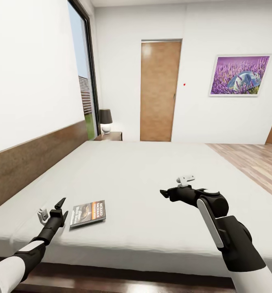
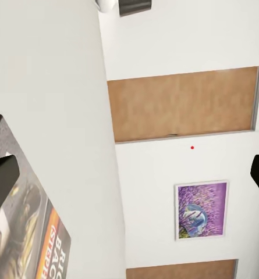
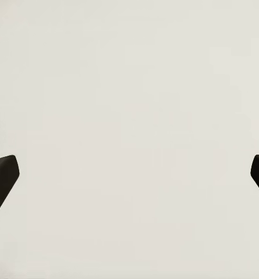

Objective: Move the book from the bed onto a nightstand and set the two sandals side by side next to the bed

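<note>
Your left pincer (image 1: 61, 207) hangs spread just left of the book (image 1: 88, 213), flat near the bed's (image 1: 152, 179) near edge; right pincer (image 1: 165, 193) spread too. Thin cover: you may just shove it.

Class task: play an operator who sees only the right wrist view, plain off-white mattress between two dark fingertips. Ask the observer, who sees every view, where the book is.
Operator: Where is the book?
Observer: The book lies flat near the bed's front edge, just right of the left tool.
Operator: Is that tool open?
Observer: Yes, open, holding nothing.
Operator: Is a nightstand in sight?
Observer: A nightstand stands beyond the bed's far corner, carrying a lamp.
</note>
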`<state>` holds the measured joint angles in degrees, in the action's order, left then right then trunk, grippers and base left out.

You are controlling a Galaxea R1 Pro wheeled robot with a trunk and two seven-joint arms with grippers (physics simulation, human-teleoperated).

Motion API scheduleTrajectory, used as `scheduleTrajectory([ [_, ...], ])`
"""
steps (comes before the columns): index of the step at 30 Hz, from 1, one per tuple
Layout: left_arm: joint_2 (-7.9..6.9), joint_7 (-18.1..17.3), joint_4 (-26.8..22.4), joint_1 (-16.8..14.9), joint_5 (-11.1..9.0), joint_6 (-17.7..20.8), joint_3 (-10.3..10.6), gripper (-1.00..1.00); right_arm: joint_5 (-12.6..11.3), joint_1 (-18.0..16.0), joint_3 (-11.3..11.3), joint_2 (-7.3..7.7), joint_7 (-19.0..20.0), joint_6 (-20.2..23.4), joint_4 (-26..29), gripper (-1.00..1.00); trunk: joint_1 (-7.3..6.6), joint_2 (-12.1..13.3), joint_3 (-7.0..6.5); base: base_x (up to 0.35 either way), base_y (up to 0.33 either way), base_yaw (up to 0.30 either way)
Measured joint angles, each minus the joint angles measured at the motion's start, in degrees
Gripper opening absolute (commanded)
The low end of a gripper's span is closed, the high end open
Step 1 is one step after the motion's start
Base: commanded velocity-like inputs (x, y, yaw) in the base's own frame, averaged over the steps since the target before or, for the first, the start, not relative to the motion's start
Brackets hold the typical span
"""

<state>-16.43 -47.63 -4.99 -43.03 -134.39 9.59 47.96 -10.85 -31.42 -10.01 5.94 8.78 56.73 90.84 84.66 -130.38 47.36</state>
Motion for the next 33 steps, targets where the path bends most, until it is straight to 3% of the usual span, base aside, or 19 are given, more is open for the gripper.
scheduleTrajectory([
  [21, 0.01, 0.06, 0.05, -1.29, 0.00, -0.05, 0.00, 1.00, 0.00, -0.20, -0.06, 0.00, -0.03, 0.00, 0.00, 1.00, 0.00, 0.00, 0.00, 0.000, 0.000, 0.000],
  [25, 0.01, 0.08, 0.06, -1.54, 0.00, -0.08, 0.01, 1.00, 0.00, -0.30, -0.06, 0.00, -0.04, 0.00, 0.00, 1.00, 0.87, -1.59, 0.71, 0.000, 0.000, 0.000],
  [33, 0.02, 0.09, 0.06, -1.64, 0.00, -0.09, 0.00, 1.00, 0.00, -0.34, -0.06, 0.00, -0.04, 0.00, 0.00, 1.00, 0.88, -1.60, 0.72, 0.000, 0.000, 0.000],
])
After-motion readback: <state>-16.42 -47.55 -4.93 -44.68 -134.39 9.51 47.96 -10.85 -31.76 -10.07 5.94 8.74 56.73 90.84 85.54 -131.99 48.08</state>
